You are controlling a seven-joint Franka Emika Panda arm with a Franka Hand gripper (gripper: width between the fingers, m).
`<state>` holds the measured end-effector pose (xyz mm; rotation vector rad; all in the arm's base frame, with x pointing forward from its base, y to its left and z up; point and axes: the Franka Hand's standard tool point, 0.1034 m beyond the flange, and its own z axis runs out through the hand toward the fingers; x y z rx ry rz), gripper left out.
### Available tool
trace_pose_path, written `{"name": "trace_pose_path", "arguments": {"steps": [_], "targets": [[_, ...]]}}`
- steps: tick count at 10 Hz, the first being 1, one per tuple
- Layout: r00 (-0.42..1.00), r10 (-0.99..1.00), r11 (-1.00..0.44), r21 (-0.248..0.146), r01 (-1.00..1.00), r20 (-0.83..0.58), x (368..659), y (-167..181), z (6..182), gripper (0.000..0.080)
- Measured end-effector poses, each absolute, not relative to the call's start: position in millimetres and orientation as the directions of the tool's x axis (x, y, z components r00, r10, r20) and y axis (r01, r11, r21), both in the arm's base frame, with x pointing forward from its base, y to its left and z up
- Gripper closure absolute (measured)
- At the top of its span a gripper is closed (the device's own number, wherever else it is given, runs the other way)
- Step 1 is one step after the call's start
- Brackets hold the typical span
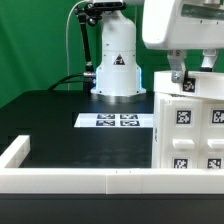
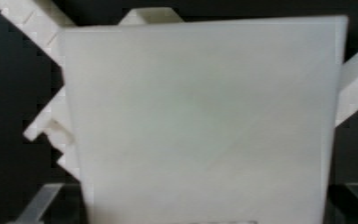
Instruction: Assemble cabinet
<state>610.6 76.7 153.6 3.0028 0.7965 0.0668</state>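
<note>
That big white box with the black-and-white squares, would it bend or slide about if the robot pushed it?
The cabinet looks like stiff moulded plastic with flat panels, so it would probably not bend. It stands wide and squat on the black table, so tipping seems unlikely. Its smooth faces could slip in the hand.

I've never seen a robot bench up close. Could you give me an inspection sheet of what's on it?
Surface: black table, low white border rail along its edge.
Job's things: white tagged cabinet at the exterior view's right; a white panel fills the wrist view.
Clutter: marker board only.
Grippers: gripper at the cabinet's top; jaws holding a white piece.
Cables: black cable beside the arm base.
Surroundings: green backdrop.
</note>
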Motion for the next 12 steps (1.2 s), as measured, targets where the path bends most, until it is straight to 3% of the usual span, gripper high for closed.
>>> {"name": "trace_pose_path", "arguments": {"steps": [5,11,12], "targets": [[0.999,0.020,-1.000,0.021,0.019,0.048,608.3,83.6,152.5,0.0236],[0.934,-0.354,-0.935,-0.007,-0.354,0.047,607.8,87.3,152.1,0.0236],[0.872,-0.485,-0.874,-0.027,-0.485,0.064,608.0,89.8,151.5,0.0236]]}}
